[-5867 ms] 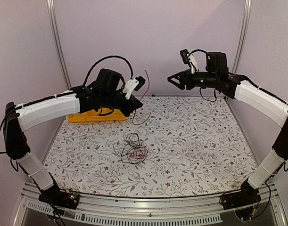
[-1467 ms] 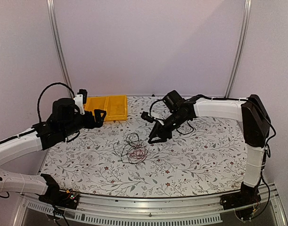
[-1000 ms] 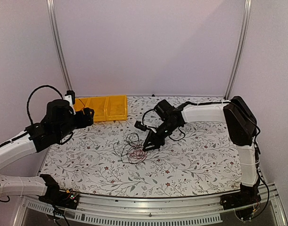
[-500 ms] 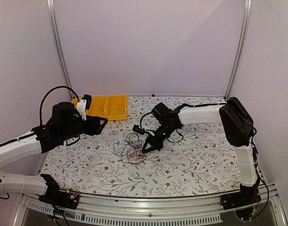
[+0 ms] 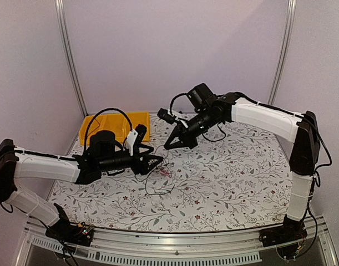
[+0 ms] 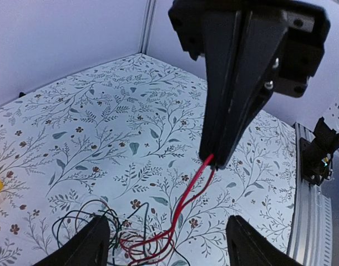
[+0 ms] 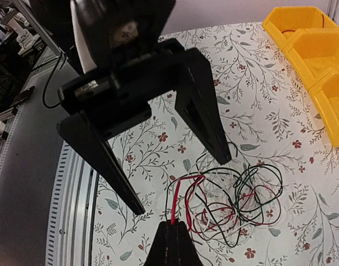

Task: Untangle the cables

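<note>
The cables (image 5: pixel 160 175) lie as a tangle of thin red, black and pale wires on the floral table, also visible in the right wrist view (image 7: pixel 244 202) and in the left wrist view (image 6: pixel 130 239). My right gripper (image 5: pixel 168 147) hangs above the table, shut on a doubled strand of the red cable (image 7: pixel 176 204), which runs from its tip (image 6: pixel 215 161) down into the tangle. My left gripper (image 5: pixel 154 161) is open, low over the tangle's left side, with nothing between its fingers (image 6: pixel 99 238). From the right wrist, its two black fingers (image 7: pixel 108 166) stand spread beside the tangle.
A yellow bin (image 5: pixel 94 125) with compartments stands at the back left, also in the right wrist view (image 7: pixel 313 44). The left arm's thick black cable (image 5: pixel 105 112) loops up in front of it. The table's metal front rail (image 5: pixel 175 244) runs along the near edge.
My right gripper shut on the red cable at the tangle and rose back with it. My left arm swung right to the tangle, jaws now open.
</note>
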